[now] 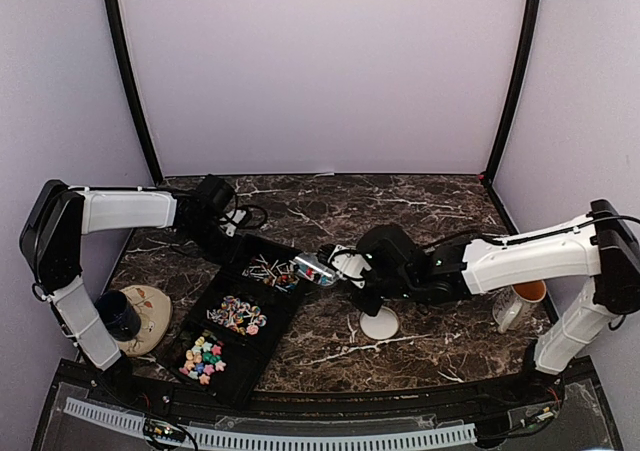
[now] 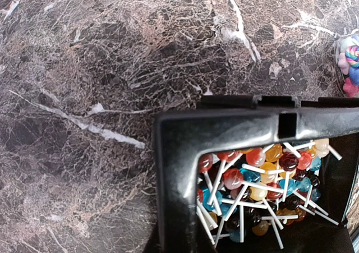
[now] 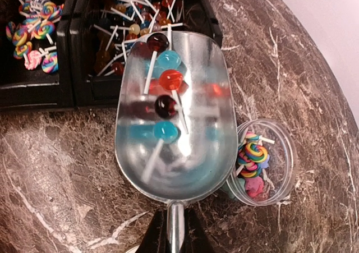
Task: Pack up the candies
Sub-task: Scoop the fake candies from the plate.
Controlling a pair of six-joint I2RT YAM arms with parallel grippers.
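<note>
Left gripper [image 1: 224, 233]: closed at the tray [image 2: 179, 135] corner; I can't tell whether it grips.
Right gripper [image 3: 175, 233]: clamped on the scoop [image 3: 190, 169] handle.
Candies [image 3: 167, 104]: several in my scoop, more in tray and cup [image 3: 283, 152].

Your dark marble table [image 1: 430, 206] bears a black tray [image 2: 185, 141], clear tub [image 3: 289, 163], white disc [image 1: 380, 324] and tan plate [image 1: 155, 306].

We saw glossy candies [image 3: 170, 79], a polished metal scoop [image 3: 207, 152], a shiny black plastic tray [image 2: 179, 146], a clear plastic cup [image 3: 289, 163], a smooth marbled table [image 2: 84, 68].
</note>
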